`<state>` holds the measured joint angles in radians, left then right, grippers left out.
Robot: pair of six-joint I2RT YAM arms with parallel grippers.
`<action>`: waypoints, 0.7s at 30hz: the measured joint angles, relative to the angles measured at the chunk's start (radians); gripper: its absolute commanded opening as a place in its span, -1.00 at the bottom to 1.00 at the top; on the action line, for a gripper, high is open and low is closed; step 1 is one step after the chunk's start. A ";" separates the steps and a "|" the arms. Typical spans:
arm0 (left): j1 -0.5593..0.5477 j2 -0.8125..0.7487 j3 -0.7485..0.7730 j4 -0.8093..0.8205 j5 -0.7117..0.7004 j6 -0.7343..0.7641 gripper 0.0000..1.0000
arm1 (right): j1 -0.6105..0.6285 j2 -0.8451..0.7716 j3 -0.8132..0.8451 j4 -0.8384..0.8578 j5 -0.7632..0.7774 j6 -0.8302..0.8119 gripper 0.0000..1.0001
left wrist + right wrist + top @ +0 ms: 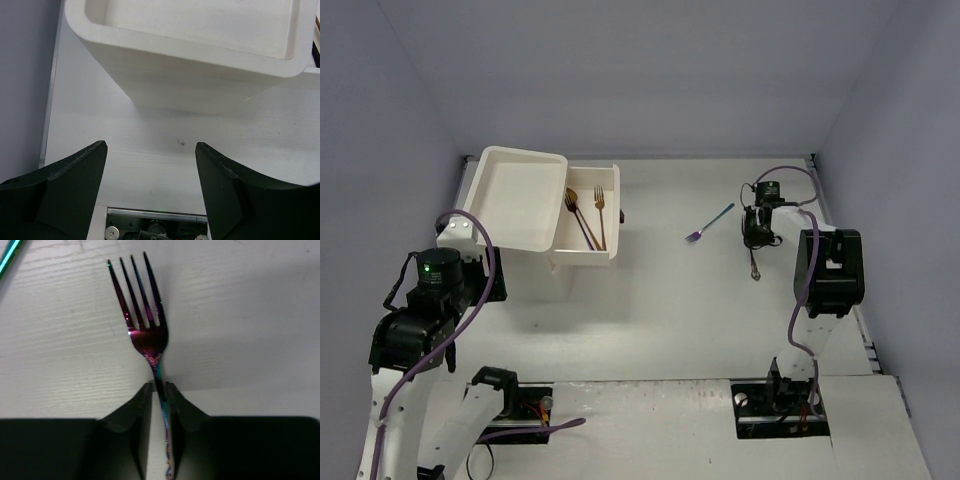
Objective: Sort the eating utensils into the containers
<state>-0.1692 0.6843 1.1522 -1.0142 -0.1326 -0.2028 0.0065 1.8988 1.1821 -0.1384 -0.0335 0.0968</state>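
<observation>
Now the right claw (159, 387) pinches the handle of the rainbow fork (146, 337), whose tines point straight ahead of it along the surface (250, 315). The open drawer (585, 258) lies well to its left.

Iridescent fork (145, 325): tines forward, handle nipped in right pincer (159, 390). Second rainbow utensil (708, 223) lies diagonal on desk (660, 320). Gold fork, gold spoon and dark utensil in open white drawer (582, 257).
</observation>
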 measured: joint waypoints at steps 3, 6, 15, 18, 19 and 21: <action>0.000 0.000 0.000 0.000 0.000 0.000 0.37 | 0.020 0.012 0.016 0.004 0.000 -0.006 -1.00; 0.000 0.000 0.000 0.000 0.000 0.000 0.37 | 0.031 0.013 0.017 0.007 0.000 -0.009 -1.00; 0.000 0.001 0.000 0.000 -0.001 0.000 0.36 | 0.098 -0.119 0.009 -0.064 -0.051 0.064 -1.00; -0.002 0.001 0.000 0.000 -0.001 0.000 0.36 | 0.226 -0.241 0.058 -0.079 -0.065 0.129 -1.00; -0.002 0.001 0.000 0.000 -0.001 0.000 0.36 | 0.287 -0.267 0.100 -0.081 -0.067 0.153 -1.00; -0.002 0.001 0.000 0.000 -0.001 0.000 0.36 | 0.410 -0.286 0.213 -0.076 -0.072 0.201 -1.00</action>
<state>-0.1711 0.6853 1.1522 -1.0142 -0.1334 -0.2031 0.4161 1.6128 1.3948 -0.2142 -0.1051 0.2973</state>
